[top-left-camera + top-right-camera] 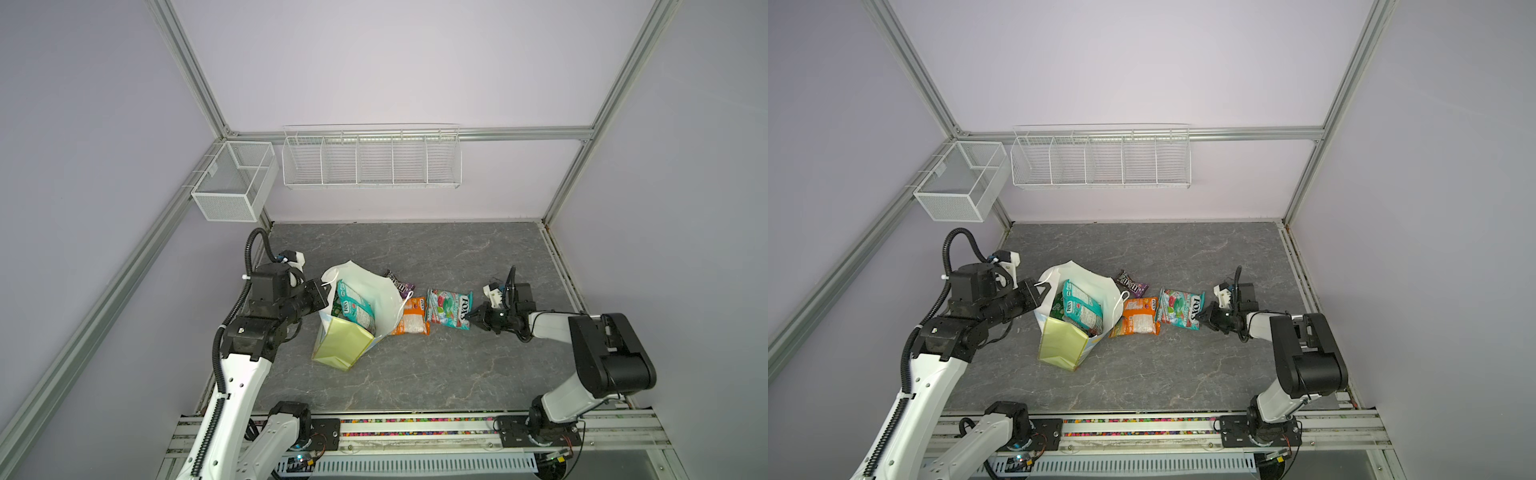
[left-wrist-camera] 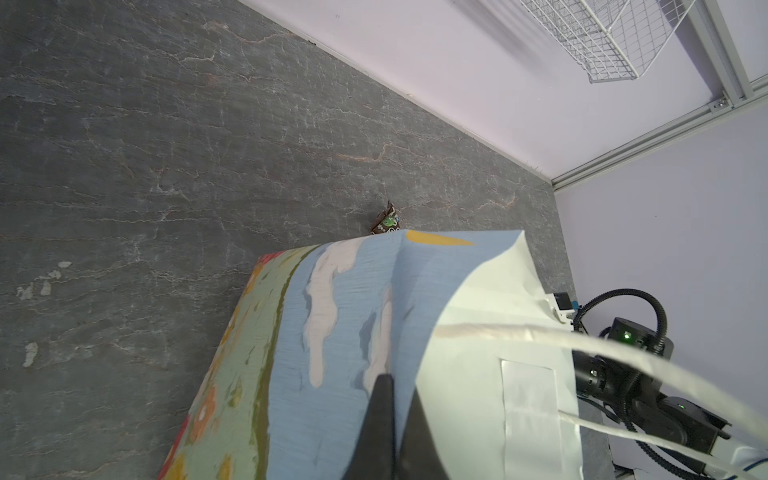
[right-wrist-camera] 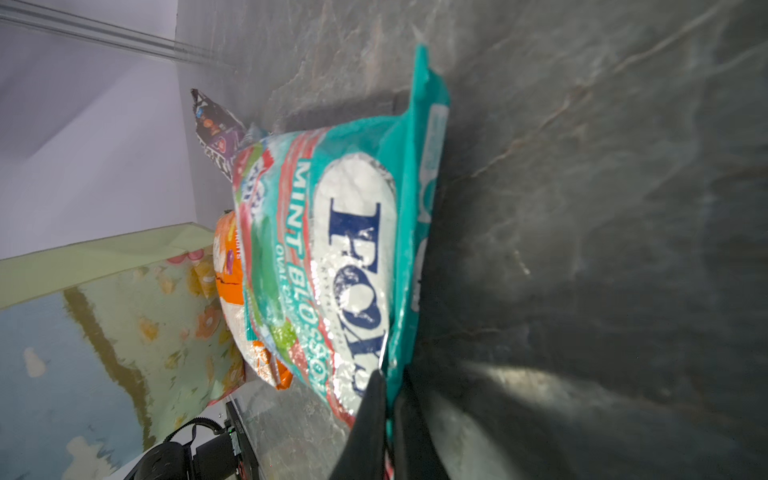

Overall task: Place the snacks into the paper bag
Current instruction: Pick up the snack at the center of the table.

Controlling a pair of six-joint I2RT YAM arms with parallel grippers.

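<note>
The left gripper is clenched on the rim of the paper bag, apparently to hold the mouth spread wide so that packets can go in without the soft paper folding shut. The right gripper is closed on the teal edge seal of the FOX'S pouch, which lies on the table touching the orange pouch. That flat seam is likely the surest hold on a plump, slippery packet. Inside the bag stand the teal-yellow pouch and, beside it, a green pouch (no blue pack shows anywhere, so it may sit deeper). The brown-purple M&M's pack lies outside, just beyond the bag's rim
</note>
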